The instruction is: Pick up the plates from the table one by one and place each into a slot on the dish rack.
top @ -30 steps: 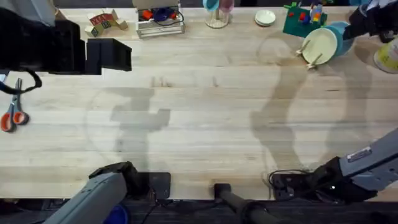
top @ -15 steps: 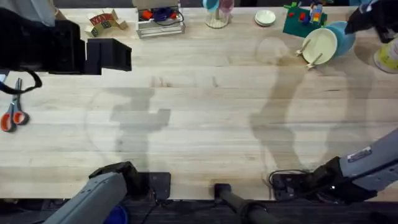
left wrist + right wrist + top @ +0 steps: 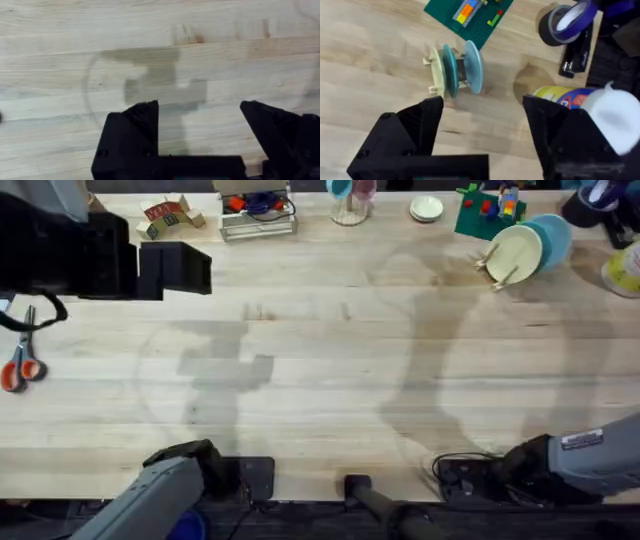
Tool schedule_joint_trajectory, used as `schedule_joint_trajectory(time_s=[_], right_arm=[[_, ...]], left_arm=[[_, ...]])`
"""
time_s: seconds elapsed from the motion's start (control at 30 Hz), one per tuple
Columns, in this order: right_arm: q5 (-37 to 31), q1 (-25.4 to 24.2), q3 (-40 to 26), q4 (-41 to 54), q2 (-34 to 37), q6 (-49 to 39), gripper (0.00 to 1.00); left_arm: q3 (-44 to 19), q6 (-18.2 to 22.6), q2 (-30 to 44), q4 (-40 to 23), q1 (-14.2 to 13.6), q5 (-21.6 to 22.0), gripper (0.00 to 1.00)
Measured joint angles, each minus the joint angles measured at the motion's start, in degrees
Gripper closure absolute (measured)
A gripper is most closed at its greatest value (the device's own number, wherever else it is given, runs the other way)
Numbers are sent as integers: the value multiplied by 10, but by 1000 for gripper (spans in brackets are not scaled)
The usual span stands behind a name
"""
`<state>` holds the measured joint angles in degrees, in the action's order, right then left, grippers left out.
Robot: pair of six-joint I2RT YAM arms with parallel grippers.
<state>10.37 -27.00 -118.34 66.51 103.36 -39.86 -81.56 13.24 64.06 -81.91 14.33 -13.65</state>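
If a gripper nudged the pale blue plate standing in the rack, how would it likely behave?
The blue plate stands on edge in the dish rack, so a sideways nudge might tip it. It looks like thin, stiff plastic, probably light. Its round rim suggests it could roll if it came free.

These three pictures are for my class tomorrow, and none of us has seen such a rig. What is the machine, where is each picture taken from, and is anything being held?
Two robot arms work at a wooden table. One camera looks down from above; the other two ride on the wrists. The left gripper is open over bare wood. The right gripper is open too, holding nothing, above the dish rack, where a cream plate and blue plates stand in slots. Scissors lie at the left edge.
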Motion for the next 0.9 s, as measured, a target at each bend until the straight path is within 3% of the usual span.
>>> schedule_joint_trajectory(time_s=[0.57,0.9], right_arm=[[4,10,-1,78,-172,98,10],[11,107,-5,146,-265,176,9]], left_arm=[[0,0,0,0,0,0,6],[0,0,0,0,0,0,6]])
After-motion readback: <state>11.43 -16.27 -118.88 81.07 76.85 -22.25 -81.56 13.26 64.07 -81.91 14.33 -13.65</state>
